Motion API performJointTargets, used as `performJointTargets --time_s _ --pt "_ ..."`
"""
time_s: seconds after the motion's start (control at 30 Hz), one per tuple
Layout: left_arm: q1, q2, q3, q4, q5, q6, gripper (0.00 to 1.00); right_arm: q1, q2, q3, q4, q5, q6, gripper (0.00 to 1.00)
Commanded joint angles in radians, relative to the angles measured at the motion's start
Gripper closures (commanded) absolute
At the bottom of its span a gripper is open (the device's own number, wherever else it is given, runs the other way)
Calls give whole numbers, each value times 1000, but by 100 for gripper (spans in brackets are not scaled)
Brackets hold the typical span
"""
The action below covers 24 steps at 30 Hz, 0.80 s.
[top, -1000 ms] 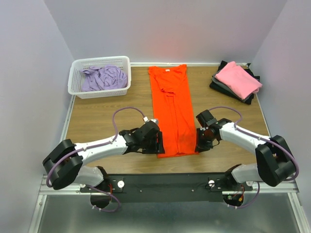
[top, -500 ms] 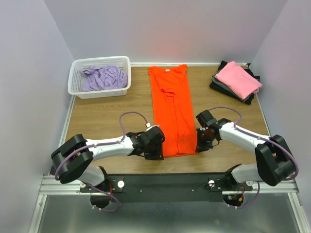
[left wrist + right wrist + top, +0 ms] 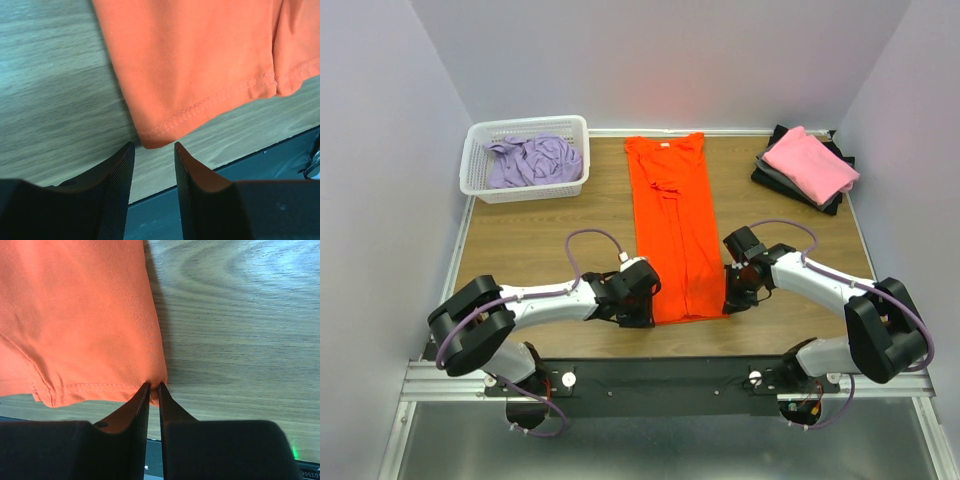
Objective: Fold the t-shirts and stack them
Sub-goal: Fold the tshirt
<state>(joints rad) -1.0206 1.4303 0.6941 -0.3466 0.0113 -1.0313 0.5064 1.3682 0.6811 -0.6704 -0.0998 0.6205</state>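
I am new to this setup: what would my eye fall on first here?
The bright orange t-shirt lies as a long strip down the middle of the table, with the right gripper pinching its near right hem corner and the left gripper open just before the near left corner. At the far left, a white basket holds a crumpled lavender shirt; at the far right, a pink shirt tops a dark stack.
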Motion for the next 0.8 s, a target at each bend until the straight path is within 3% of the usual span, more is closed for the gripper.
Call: performJointTargets --time_s 0.0,0.17,0.27,0.4,0.43,0.5,0.77 --pt "-4 31 28 -35 -66 -1 55 -3 5 -9 11 2 8 81" --pt "-4 53 36 -34 -71 7 56 -3 2 -9 12 2 8 82" --pt "-4 64 39 -25 -70 14 61 -5 3 -9 11 0 5 82" --pt "-4 79 44 -23 -62 22 79 -5 -1 -8 9 -1 7 85" --pt "-4 78 44 -22 -62 20 89 -3 -1 -9 9 -3 5 87" --pt "-4 70 41 -25 -63 19 100 -3 -11 -8 6 -8 4 92" --pt "-16 29 38 -25 -59 22 100 -3 -32 5 -26 -17 -1 98"
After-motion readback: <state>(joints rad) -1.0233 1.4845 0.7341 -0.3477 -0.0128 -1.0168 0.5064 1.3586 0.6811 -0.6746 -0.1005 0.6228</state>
